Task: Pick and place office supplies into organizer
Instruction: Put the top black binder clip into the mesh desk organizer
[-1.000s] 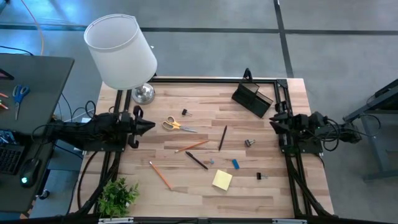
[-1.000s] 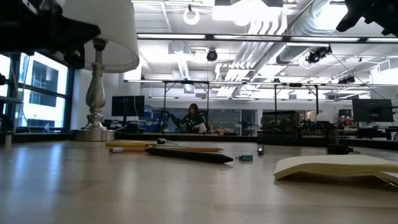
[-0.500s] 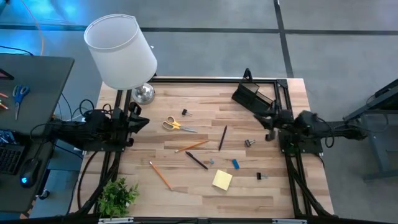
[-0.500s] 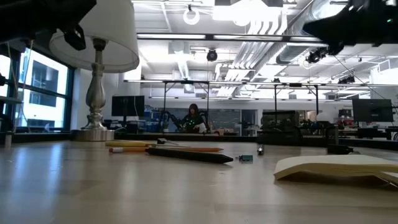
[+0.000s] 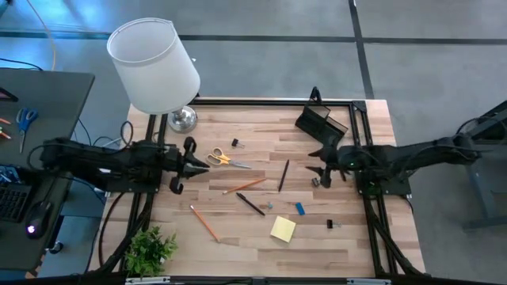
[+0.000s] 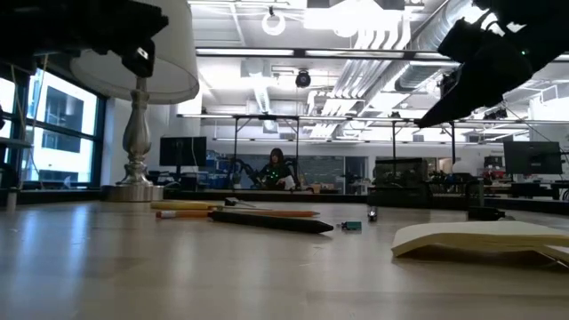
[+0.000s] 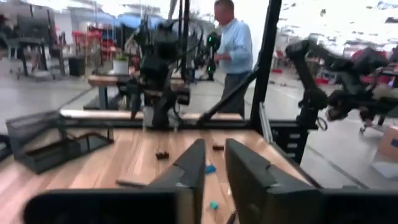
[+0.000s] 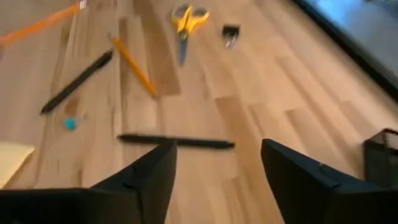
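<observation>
Office supplies lie loose on the wooden table: yellow-handled scissors (image 5: 226,159), an orange pencil (image 5: 245,186), a second orange pencil (image 5: 204,223), two black pens (image 5: 283,176) (image 5: 250,203), a yellow sticky-note pad (image 5: 283,229), a blue eraser (image 5: 299,208) and small black clips (image 5: 235,143). The black organizer (image 5: 321,125) stands at the far right. My left gripper (image 5: 198,162) (image 7: 214,180) hovers level just left of the scissors, a narrow gap between its fingers, holding nothing. My right gripper (image 5: 315,162) (image 8: 217,177) hangs tipped downward near the organizer, wide open and empty, above a black pen (image 8: 177,141).
A lamp with a white shade (image 5: 154,67) stands at the table's far left corner, and a small green plant (image 5: 149,249) at the near left. A black frame (image 5: 261,101) runs along the table's far edge. A person stands in the room beyond (image 7: 233,43).
My left gripper has moved out from the table's left edge toward the scissors. My right gripper has moved from the right edge toward the table's middle and tipped downward. Nothing on the table has moved.
</observation>
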Robot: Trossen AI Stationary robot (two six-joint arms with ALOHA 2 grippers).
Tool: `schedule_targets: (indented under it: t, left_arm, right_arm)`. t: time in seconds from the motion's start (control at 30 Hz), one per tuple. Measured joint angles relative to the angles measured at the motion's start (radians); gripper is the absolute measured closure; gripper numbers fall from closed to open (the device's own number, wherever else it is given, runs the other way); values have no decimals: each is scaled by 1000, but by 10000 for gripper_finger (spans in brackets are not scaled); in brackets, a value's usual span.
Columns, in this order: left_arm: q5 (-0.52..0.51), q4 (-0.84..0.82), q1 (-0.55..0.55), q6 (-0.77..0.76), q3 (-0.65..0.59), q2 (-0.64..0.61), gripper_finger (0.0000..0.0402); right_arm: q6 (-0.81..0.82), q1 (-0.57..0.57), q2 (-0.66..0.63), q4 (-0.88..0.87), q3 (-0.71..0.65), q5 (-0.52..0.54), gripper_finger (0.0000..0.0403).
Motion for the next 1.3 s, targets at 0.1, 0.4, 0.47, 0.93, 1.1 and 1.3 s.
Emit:
schedule_targets:
  t: [0.1, 0.4, 0.47, 0.93, 1.1, 1.3]
  left_arm:
    - [0, 13, 0, -4, 0, 70, 292]
    - [0, 87, 0, -17, 1, 181, 200]
    - [-2, 82, 0, -31, 22, 202, 193]
    - [-213, -309, 1, 48, 316, 468, 195]
    - [-203, -527, 0, 66, 450, 611, 203]
    - [-82, -574, -10, -52, 521, 769, 204]
  right_arm:
    - [1, 27, 70, -64, 46, -32, 153]
    - [61, 115, 272, -270, 108, -80, 150]
    - [62, 131, 309, -255, 108, -77, 150]
    - [160, 188, 367, 7, 109, 23, 150]
    - [97, 188, 367, 141, 109, 39, 150]
    - [131, 188, 366, 164, 109, 20, 151]
